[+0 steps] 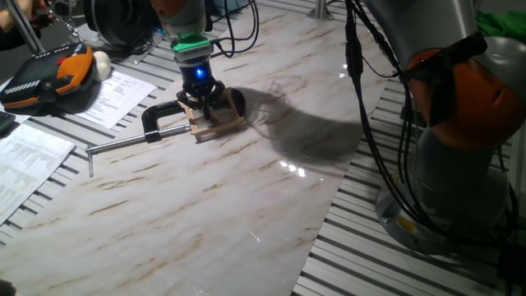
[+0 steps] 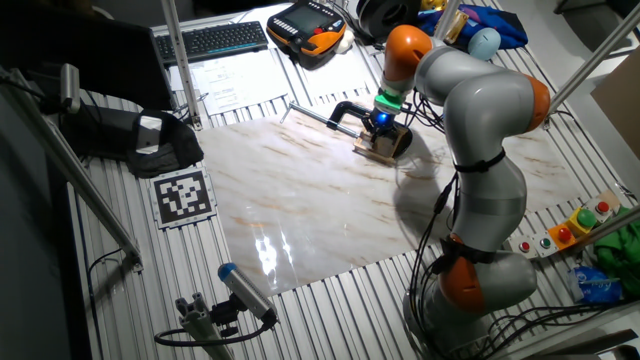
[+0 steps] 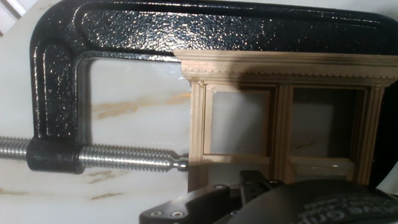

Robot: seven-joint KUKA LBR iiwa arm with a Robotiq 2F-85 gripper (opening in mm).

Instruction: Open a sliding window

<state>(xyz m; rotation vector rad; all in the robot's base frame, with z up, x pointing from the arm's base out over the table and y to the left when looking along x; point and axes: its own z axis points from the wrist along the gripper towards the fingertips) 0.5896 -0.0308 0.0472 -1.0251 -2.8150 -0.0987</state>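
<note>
The sliding window [image 1: 217, 123] is a small pale-wood frame with two square panes, lying on the marble board and held in a black C-clamp [image 1: 159, 117]. My gripper [image 1: 200, 97] is right over the window, fingers down at its middle and shut, with nothing between them. The other fixed view shows the gripper [image 2: 384, 127] above the window [image 2: 377, 147]. The hand view shows the window [image 3: 283, 118] close up, with the clamp [image 3: 186, 28] around its top and left. One of my fingers [image 3: 261, 194] fills the bottom edge. The fingertips are hidden.
The clamp's steel bar [image 1: 115, 145] sticks out to the left. An orange-and-black pendant [image 1: 45, 76] and papers [image 1: 119, 92] lie at the back left. The arm's base [image 1: 460, 148] stands at the right. A keyboard [image 2: 220, 38] and a tag marker [image 2: 182, 193] lie off the board.
</note>
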